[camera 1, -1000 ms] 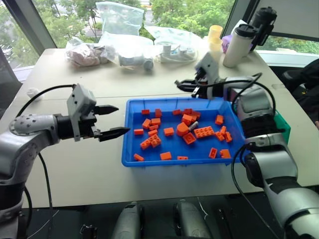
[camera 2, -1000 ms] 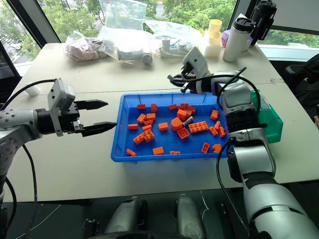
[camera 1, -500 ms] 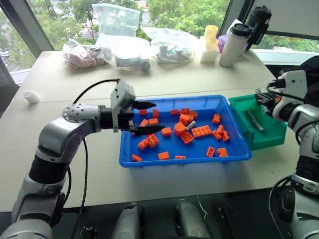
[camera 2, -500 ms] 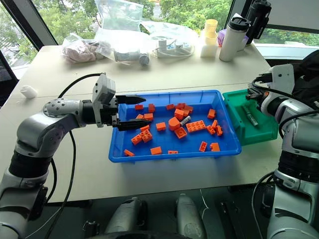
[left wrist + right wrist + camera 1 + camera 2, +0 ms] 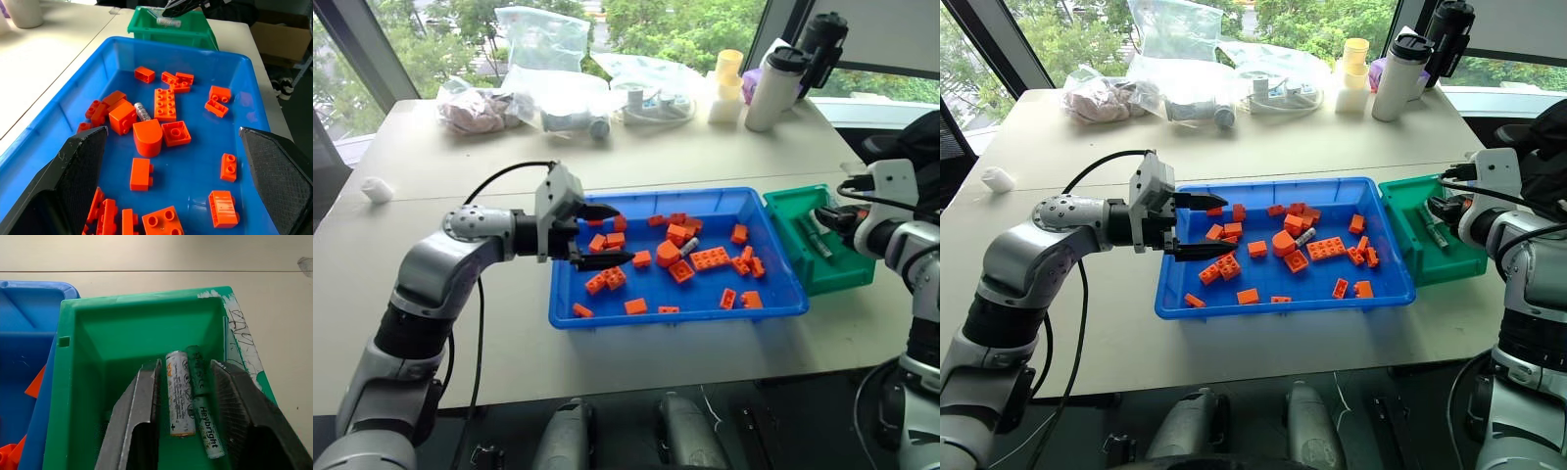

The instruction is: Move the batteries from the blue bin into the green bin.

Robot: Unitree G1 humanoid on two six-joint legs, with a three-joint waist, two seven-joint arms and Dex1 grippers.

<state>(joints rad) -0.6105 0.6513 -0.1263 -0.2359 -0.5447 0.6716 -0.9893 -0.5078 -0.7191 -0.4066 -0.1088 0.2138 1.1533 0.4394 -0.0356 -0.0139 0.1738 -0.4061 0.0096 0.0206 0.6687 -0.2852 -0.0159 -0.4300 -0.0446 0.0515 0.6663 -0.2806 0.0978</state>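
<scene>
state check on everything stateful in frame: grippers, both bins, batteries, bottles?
left gripper: open, empty, over the blue bin
right gripper: open, over the green bin
blue bin: holds orange bricks and one battery
green bin: three batteries in green bin, lying flat
white bottle: upright, capped

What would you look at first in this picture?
Probably the big bright-blue plastic tray in the middle of the table, scattered with orange toy bricks, with one small silver battery lying among them. The left gripper hangs open over the tray's left end. Right of the tray, the right gripper is open above three batteries in the small green plastic bin.
</scene>
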